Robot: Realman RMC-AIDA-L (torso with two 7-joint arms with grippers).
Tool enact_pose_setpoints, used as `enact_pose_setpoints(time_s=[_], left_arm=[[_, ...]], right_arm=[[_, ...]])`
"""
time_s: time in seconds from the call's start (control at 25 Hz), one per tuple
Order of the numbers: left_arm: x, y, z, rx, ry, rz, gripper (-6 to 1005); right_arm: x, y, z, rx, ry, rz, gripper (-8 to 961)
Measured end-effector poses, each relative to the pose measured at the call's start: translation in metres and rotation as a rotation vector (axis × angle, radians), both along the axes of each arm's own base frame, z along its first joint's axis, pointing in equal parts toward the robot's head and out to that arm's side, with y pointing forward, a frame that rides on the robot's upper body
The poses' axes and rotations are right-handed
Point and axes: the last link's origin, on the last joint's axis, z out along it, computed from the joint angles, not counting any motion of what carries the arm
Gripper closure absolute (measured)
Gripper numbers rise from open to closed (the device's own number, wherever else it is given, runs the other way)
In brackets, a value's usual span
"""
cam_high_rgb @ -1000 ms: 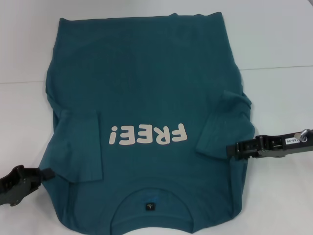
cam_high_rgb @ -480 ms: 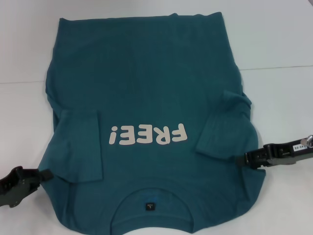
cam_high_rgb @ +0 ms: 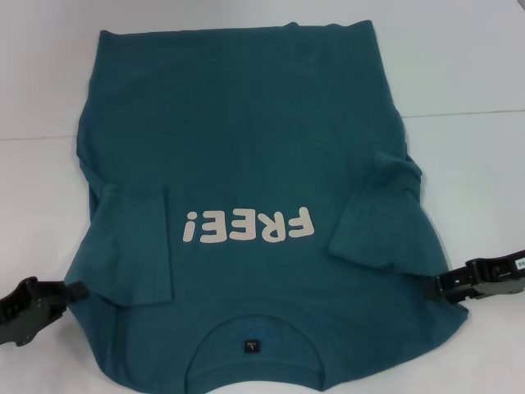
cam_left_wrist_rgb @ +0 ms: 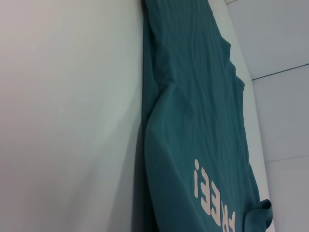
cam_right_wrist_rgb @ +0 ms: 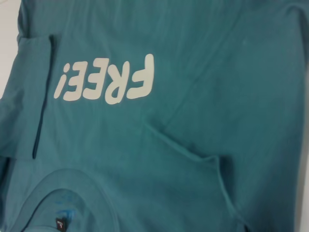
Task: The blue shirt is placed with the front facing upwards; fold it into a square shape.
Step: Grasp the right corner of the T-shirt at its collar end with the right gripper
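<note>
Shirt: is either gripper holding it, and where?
The left one, yes; the right one, cannot tell. Left gripper and right gripper each touch a side edge of the shirt near the shoulders; the left one is closed on the cloth, while the right one's grip itself isn't visible.

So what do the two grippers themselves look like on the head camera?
Both are black and blocky. The left gripper has angular, chunky housing. The right gripper carries a small white label with dark print, too small to read.

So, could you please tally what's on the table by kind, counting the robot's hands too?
Blue shirt: 1
Robot hands: 2, the left hand at the shirt's left edge, the right hand at its right edge
Total: 3
</note>
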Motion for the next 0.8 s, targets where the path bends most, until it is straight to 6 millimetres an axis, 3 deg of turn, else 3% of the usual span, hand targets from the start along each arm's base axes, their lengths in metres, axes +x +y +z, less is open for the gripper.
enact_pose_setpoints(time_s=[0.36,0.8], left_arm=[[0.0,0.0,0.0,0.005,-0.003,0.001,958],[-0.001,0.001,0.001,0.008,0.001,0.007,958]], right_arm=[[0.013,-0.006,0.015,0.018,-0.015,-0.028,332],[0.02,-0.009,0.015,0.015,-0.047,-0.05,330]])
